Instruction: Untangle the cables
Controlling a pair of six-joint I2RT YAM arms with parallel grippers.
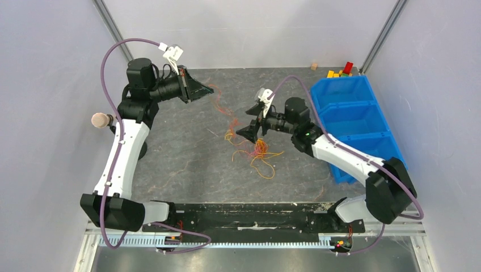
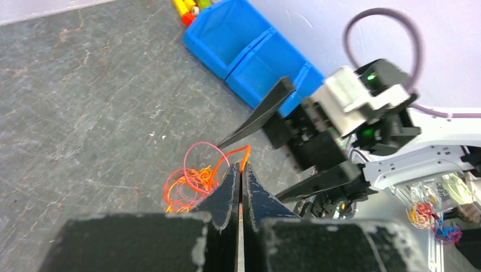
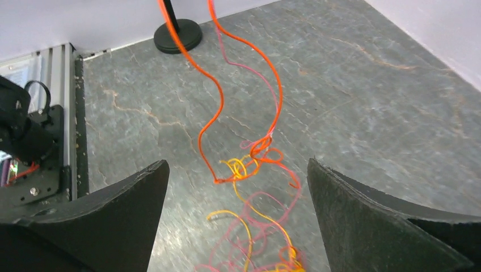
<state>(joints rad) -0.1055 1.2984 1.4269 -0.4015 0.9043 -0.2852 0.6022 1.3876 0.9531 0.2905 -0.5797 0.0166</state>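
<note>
Left fingers point(image 2: 228, 195) pinch the cables point(image 2: 195, 180) — right fingers point(image 3: 127, 212) spread wide.

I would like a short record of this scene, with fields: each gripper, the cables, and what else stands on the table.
left gripper: shut on an orange strand of the cables, held above the table
right gripper: open wide, holding nothing, over the tangle
cables: red, orange and yellow; a knotted heap lies on the table, with strands rising toward the left gripper
blue bins: at the right edge of the table
coloured blocks: far right corner, behind the blue bins
</note>
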